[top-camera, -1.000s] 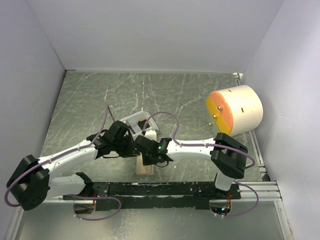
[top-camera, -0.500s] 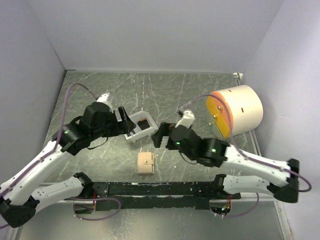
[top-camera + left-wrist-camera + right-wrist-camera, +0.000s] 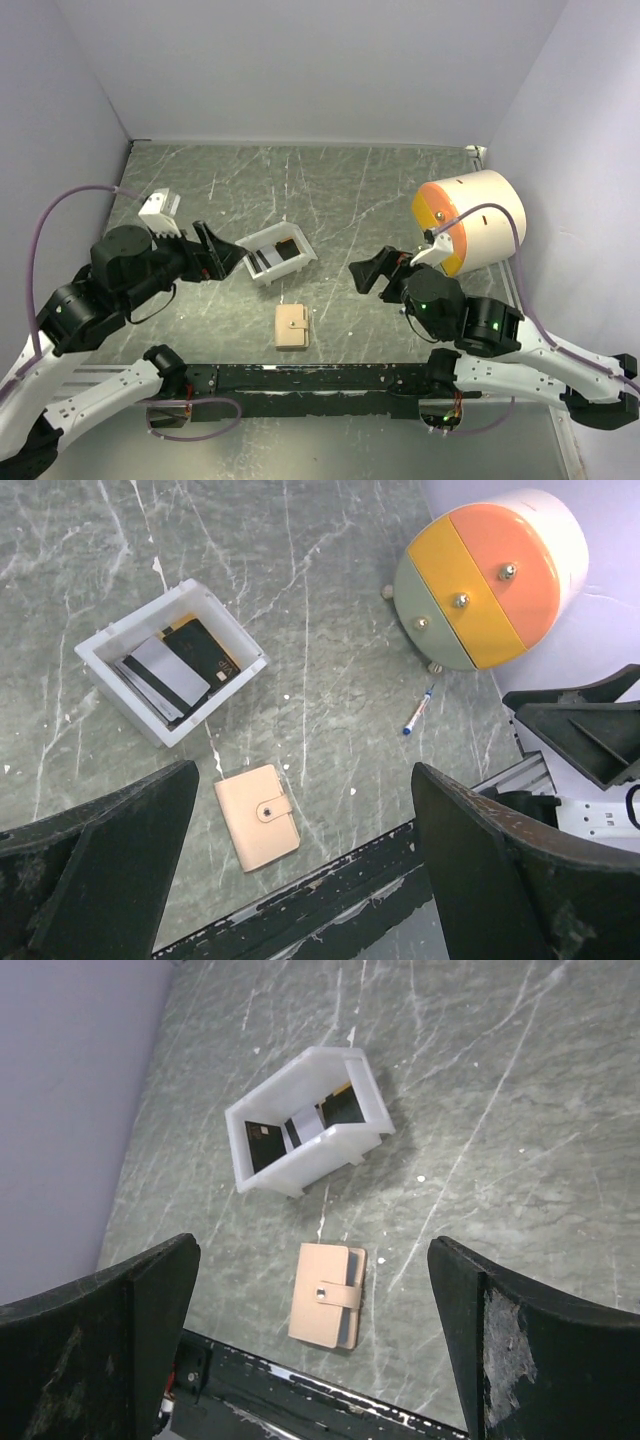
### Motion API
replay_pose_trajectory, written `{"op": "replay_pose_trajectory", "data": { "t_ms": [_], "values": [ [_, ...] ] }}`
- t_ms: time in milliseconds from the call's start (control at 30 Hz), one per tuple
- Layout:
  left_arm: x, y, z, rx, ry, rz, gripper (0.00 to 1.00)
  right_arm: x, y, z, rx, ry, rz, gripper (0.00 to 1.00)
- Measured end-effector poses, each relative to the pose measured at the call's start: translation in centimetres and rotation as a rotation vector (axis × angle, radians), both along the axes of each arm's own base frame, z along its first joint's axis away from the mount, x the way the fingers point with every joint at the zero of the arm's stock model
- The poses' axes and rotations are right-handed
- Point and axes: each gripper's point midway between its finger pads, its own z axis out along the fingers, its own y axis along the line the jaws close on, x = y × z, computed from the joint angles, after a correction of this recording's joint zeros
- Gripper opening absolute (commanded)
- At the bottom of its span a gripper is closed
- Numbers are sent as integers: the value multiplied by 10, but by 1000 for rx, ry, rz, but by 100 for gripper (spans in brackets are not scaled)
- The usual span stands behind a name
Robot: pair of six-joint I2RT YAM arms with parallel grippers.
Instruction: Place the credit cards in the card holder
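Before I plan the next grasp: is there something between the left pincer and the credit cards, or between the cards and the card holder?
Nothing visible blocks the open left pincer. The credit cards lie inside the white tray, open on top; only its walls surround them. Bare table separates tray and card holder, which lies closed.
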Motion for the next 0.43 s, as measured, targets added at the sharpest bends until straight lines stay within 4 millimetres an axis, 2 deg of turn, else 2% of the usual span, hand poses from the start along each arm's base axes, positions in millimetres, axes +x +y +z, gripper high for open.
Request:
{"op": "replay_pose_trajectory", "data": {
  "t_ms": [133,267,433],
  "values": [
    [-6,5,-9,-11,-10,-1,100,-1,-5,-11,-14,1,-6,100],
    [-4,2,-31,11,26,1,100,-2,-7,-20,-24,5,-5,100],
    [-3,-5,-56,35,93,-12,100,-2,-8,-21,-17,2,-6,100]
  ]
}}
